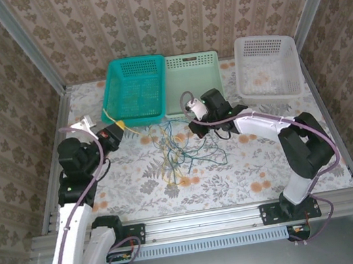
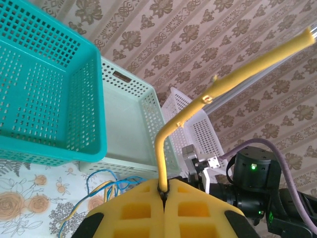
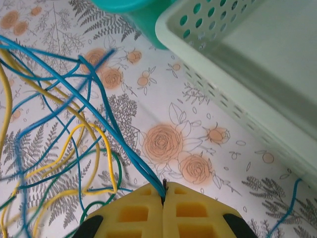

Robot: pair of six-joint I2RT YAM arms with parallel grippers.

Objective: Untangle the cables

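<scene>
At worktop centre: a loose tangle of cables (image 1: 178, 153), yellow, blue and dark green strands, lies on the flowered worktop (image 1: 267, 158), just in front of the baskets.
Tangle condition: strands cross and loop over one another; individual runs cannot be followed from the top view.
Left pincer (image 2: 163, 191): yellow pads pressed together, pinching a yellow cable (image 2: 223, 82).
Yellow cable path: in the left wrist view it leaves the seam between the pads, bends, and runs up and to the right across the frame.
Left pincer location: in the top view, beside the near left corner of the teal basket (image 1: 136, 118), left of the tangle.
Right pincer (image 3: 163, 191): pads pressed together, pinching a blue cable (image 3: 106, 104) at the seam.
Blue cable path: in the right wrist view it stretches from the pads up and to the left, crossing yellow and green loops that lie on the worktop.
Right pincer location: over the worktop, near the front wall of the pale green basket (image 1: 189, 59).
Baskets: teal, pale green and white basket (image 1: 262, 38) stand in a row along the far side, the teal and pale green ones touching, the white one apart to the right.
</scene>
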